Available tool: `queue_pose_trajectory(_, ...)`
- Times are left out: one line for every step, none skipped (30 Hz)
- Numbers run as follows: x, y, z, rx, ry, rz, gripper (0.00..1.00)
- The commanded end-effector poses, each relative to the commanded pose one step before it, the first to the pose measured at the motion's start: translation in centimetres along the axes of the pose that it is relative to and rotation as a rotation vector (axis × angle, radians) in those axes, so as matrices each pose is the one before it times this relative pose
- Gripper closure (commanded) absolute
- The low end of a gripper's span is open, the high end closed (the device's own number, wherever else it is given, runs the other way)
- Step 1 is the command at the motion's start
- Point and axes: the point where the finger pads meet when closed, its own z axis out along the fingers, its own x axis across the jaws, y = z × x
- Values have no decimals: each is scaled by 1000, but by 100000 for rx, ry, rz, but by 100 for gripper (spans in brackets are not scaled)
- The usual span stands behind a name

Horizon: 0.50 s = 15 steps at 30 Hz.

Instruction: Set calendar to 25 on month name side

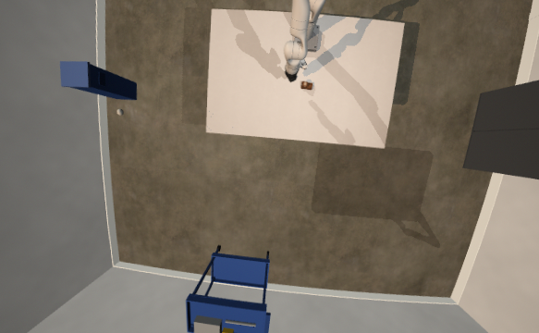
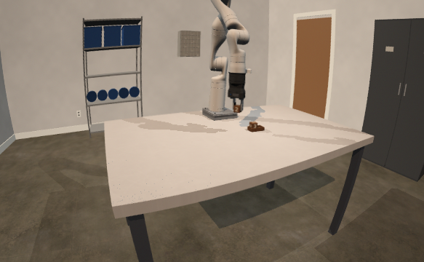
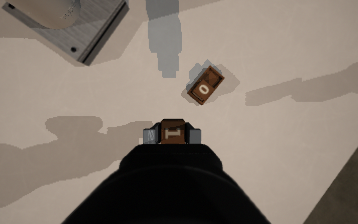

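Observation:
My gripper (image 2: 237,104) (image 3: 173,129) is shut on a brown cube (image 2: 236,108) (image 3: 173,131), held in the air above the table, left of the tray in the exterior view. A pale 2 shows on its side in the exterior view; a 1 lying sideways shows on its face in the wrist view. The brown tray (image 2: 260,129) (image 3: 222,79) lies flat on the table. A second brown cube (image 2: 253,125) (image 3: 204,89) sits in the tray's left half in the exterior view, with a 0 on top and what looks like a 3 on its side. The tray's other half is empty. The month's name is not readable.
The arm's grey base plate (image 2: 220,114) (image 3: 82,47) stands on the white table (image 1: 251,106) (image 2: 182,156) behind the tray. Shadows of the arm cross the table top. A shelf, a door and a dark cabinet stand well away from the table.

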Motion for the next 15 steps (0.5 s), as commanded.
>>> queue_pose_trajectory(30,40,-50,-149,98,10,40)
queue_pose_trajectory(0,-1,0,1,-1,40,40)
queue_pose_trajectory(1,-2,1,2,-3,77,40)
queue_pose_trajectory(1,-3,1,3,-4,125,40)
queue_pose_trajectory(2,-4,1,4,-6,182,40)
queue_pose_trajectory(2,-6,2,5,-9,249,40)
queue_pose_trajectory(3,-8,2,7,-11,324,40)
queue_pose_trajectory(4,-10,3,8,-14,407,40)
queue_pose_trajectory(5,-12,3,10,-17,497,40)
queue_pose_trajectory(6,-14,4,12,-20,594,40)
queue_pose_trajectory(7,-16,5,14,-24,697,40)
queue_pose_trajectory(8,-19,5,15,-27,805,40)
queue_pose_trajectory(9,-21,6,17,-31,918,40)
queue_pose_trajectory(9,-24,7,19,-35,1035,40)
queue_pose_trajectory(10,-26,7,20,-39,1155,40)
